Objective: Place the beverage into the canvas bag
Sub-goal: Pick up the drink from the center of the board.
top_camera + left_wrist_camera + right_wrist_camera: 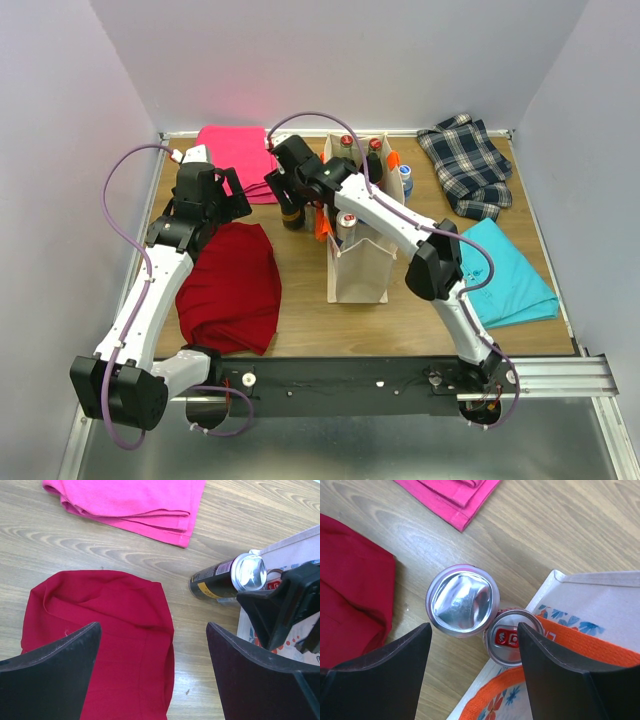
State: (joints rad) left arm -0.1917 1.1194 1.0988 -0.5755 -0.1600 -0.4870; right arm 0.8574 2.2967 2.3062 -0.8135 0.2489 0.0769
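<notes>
The beverage, a dark can [292, 214] with a dented silver top [462, 600], stands upright on the table just left of the canvas bag [360, 275]. In the left wrist view the can [215, 578] is at the right. A second can with a red tab [512, 637] touches it at the bag's rim [600, 587], beside the orange strap [570, 647]. My right gripper [474, 630] hovers open above both cans, gripping nothing. My left gripper [153, 630] is open over the red cloth [100, 625], left of the can.
A pink cloth [235, 150] lies at the back left, a red cloth [235, 285] at the front left. A plaid cloth [465, 165] and a teal cloth [505, 270] lie to the right. Bottles [347, 145] stand in the bag's far end.
</notes>
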